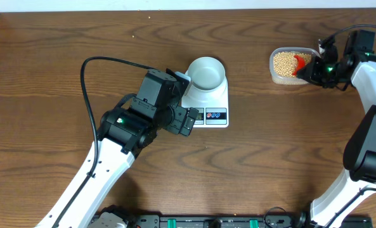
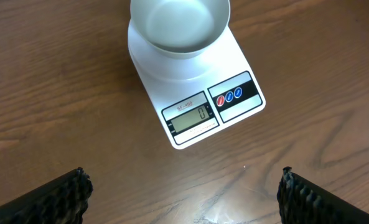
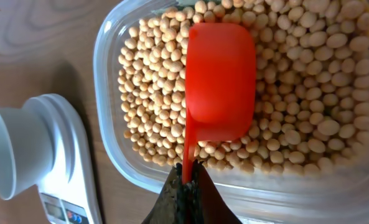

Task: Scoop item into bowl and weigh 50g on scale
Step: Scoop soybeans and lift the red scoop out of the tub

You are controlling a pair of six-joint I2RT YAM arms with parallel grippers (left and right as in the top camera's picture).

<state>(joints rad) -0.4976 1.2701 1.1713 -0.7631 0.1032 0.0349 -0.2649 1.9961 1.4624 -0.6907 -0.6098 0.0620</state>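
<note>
Both arms out: my right jaws are clamping the red scoop [image 3: 220, 71] by its handle in the tub [image 3: 106, 62] of beans [image 3: 153, 93], left jaws are hovering wide apart by the scale [image 2: 190, 90].

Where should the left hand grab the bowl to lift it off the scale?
Probably the rim of the bowl, from above: one finger inside, one outside. It stands upright and empty on the scale, so the wall is free, and the flared round body may slip in a side grip.
</note>
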